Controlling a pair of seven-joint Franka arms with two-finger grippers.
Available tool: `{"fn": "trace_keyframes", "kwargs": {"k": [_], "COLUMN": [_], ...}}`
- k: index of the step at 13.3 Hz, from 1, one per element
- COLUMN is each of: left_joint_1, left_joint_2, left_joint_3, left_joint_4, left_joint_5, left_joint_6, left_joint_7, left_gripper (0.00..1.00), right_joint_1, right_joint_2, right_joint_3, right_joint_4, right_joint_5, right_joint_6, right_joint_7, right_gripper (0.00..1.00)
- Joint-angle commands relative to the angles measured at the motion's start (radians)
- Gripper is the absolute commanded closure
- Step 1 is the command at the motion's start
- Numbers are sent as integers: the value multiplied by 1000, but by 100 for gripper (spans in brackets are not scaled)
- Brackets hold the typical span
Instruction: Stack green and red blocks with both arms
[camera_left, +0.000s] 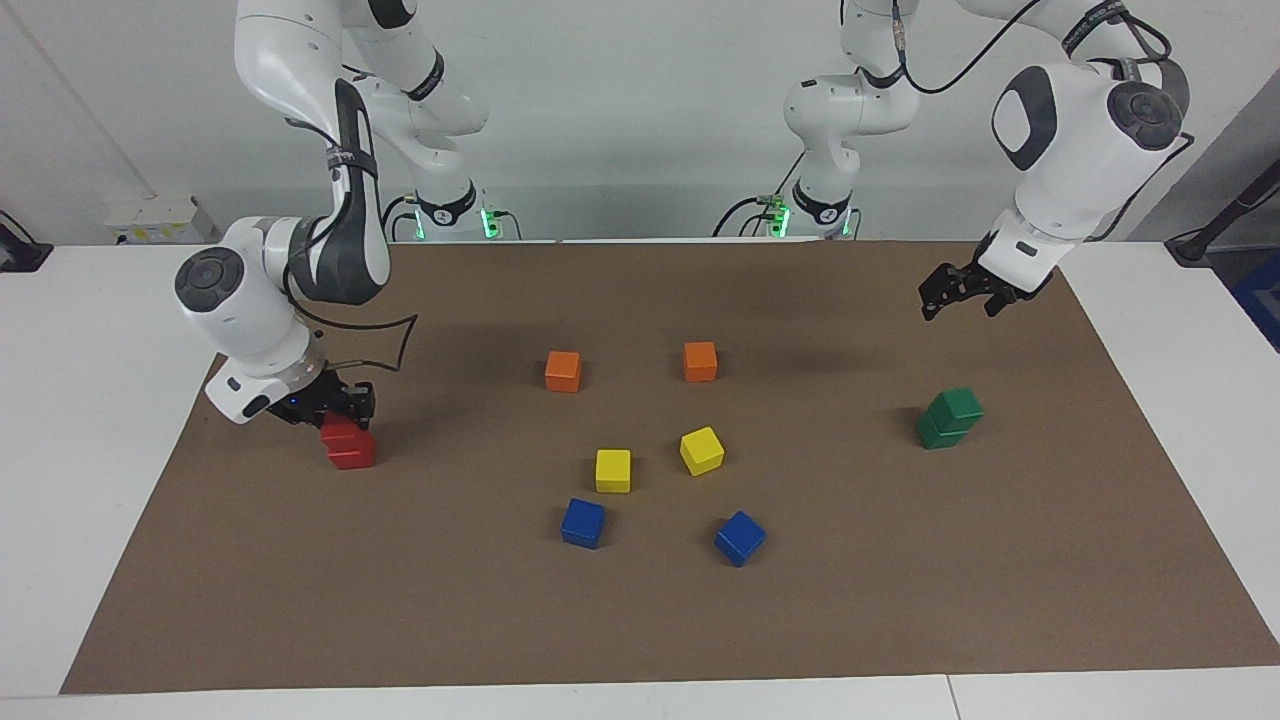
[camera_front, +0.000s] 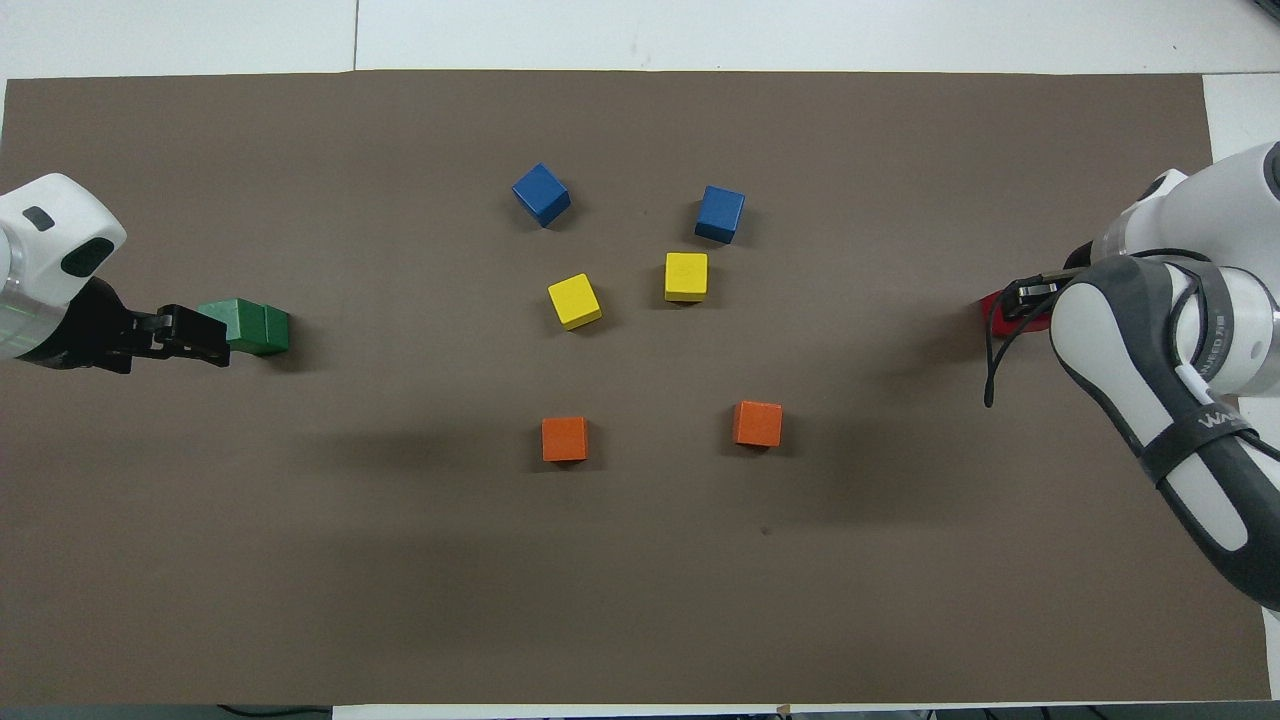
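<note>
The 2 green blocks (camera_left: 949, 417) sat 1 on top of the other on the brown mat (camera_left: 640, 620), near the edge at the left arm's end. That stack looked done. The left gripper (camera_left: 958, 296) hung up in the air with its jaws spread and nothing in them. The green stack was below it and well apart from it.

The 2 red blocks (camera_left: 348, 443) were stacked too, near the mat's edge at the right arm's end. The right gripper (camera_left: 338, 408) was clenched on the top red block, which sat right on the bottom one. The block was straight under the gripper, so I think the next move would be to let go and lift straight up, so the stack does not tip.
</note>
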Motion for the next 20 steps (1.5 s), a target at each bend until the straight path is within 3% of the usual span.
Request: {"fn": "trace_keyframes", "kwargs": {"k": [1, 14, 20], "left_joint_1": [-30, -12, -12], "left_joint_2": [6, -22, -13], "left_joint_3": [28, 18, 15], "left_joint_4": [15, 13, 122], "left_joint_5": [3, 4, 7], "left_joint_6": [-29, -22, -111], "left_joint_7": [-6, 1, 3], "left_gripper": [0, 0, 0], "right_joint_1": [-16, -24, -26], "right_joint_2": [-30, -28, -28], "right_joint_3": [6, 7, 6], "right_joint_4": [-33, -39, -41], "right_joint_5": [1, 2, 1], "right_joint_6": [18, 47, 53], "right_joint_7": [-28, -35, -32], "right_gripper": [100, 100, 100]}}
